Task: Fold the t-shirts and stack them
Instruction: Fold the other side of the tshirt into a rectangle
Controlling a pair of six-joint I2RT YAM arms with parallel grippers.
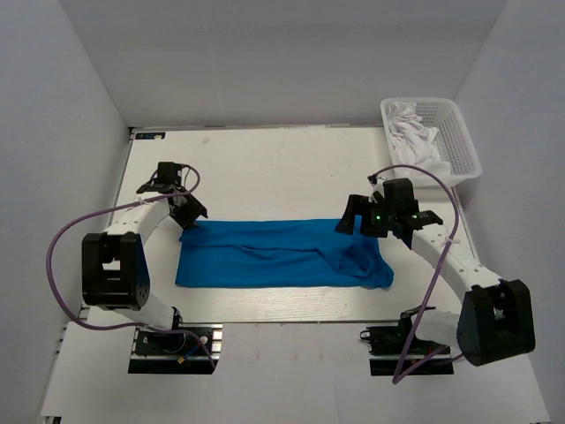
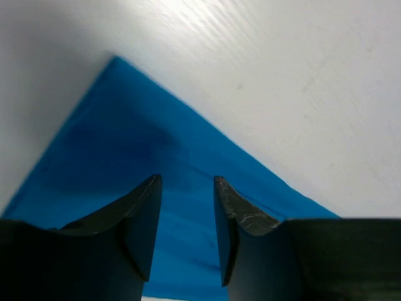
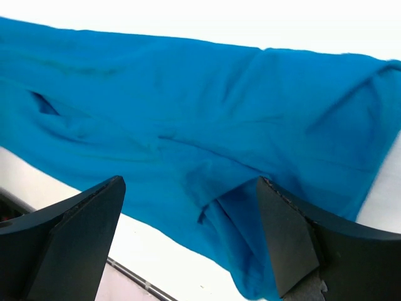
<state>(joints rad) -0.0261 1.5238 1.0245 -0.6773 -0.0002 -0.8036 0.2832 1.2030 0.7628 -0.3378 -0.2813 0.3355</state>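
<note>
Blue cloth fills part of what both my wrist cameras see. The t-shirt [image 1: 274, 254] lies folded into a long band across the middle of the white table [image 1: 265, 168], running from 9 o'clock to 3 o'clock in the overhead view. My left gripper [image 2: 187, 182] sits low over the band's corner at 10 o'clock. Its jaws stand partly apart with a narrow gap, blue cloth shows through that gap, and I can see no fold pinched between them. My right gripper [image 3: 188, 182] hovers over the t-shirt's 3 o'clock end, where the cloth is rumpled and a loose flap turns under. Its jaws are spread wide and hold nothing. Off at 1 o'clock, in the table's far corner, a white lattice basket [image 1: 459, 150] stands well apart from the t-shirt, with white cloth [image 1: 410, 132] bunched inside it.
</note>
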